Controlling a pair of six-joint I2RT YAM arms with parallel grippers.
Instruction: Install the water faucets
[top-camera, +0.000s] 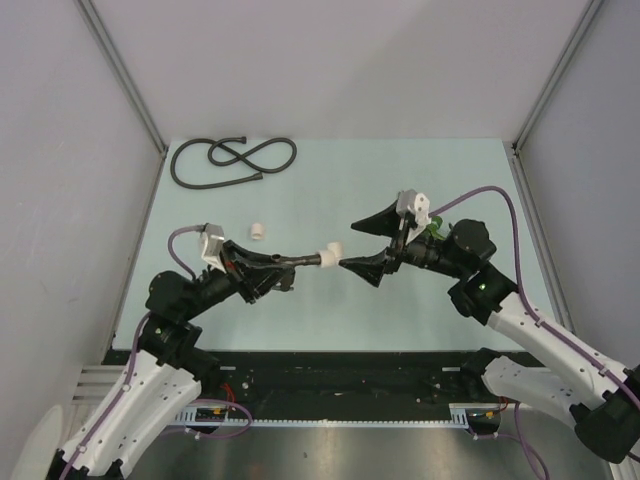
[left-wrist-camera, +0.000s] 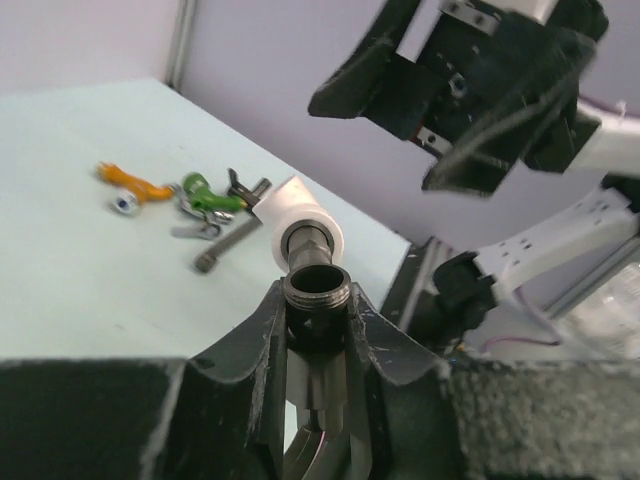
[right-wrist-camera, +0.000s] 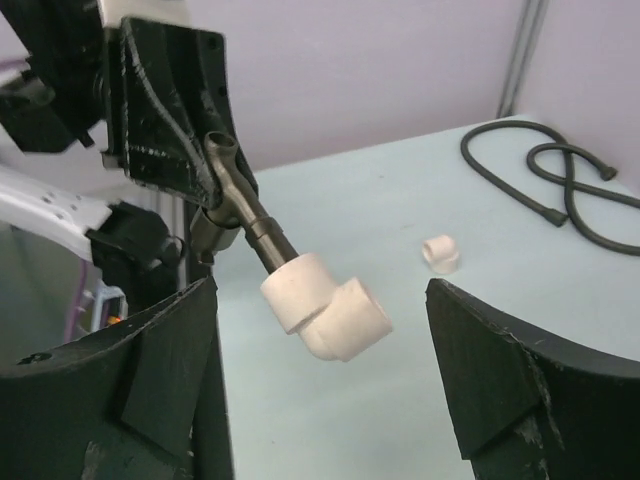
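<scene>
Left gripper (top-camera: 285, 265) was clenched on the long-pipe faucet (right-wrist-camera: 250, 215), holding it roughly level above the table (top-camera: 330, 320), between the two arms near mid-table. The left wrist view showed the jaws pinched on the metal body just behind a threaded collar. A white elbow fitting (right-wrist-camera: 325, 305) sat on the far end of the pipe, pointing toward the right arm. How deeply it was seated could not be told. Right gripper (top-camera: 347, 245) was released, its jaws spread wide to either side of the elbow and touching nothing. A loose white fitting (top-camera: 258, 230) lay on the table beyond the pipe, and a coiled black hose (top-camera: 232, 160) lay at the far left corner, well apart. The left wrist view also showed a cluster of small parts (left-wrist-camera: 190, 195), orange, green and silver, beside a dark pipe-like piece (left-wrist-camera: 225, 245). This piece might be the second faucet, but that could not be confirmed. Judgement: the step in hand was joining faucet to elbow, with the left arm acting as the vice. The next move calls for the right jaws to close squarely on the elbow's outer barrel, then push or turn along the pipe axis while the left grip resists. Risk: an off-axis squeeze could cock the elbow or twist the pipe within the left jaws.
</scene>
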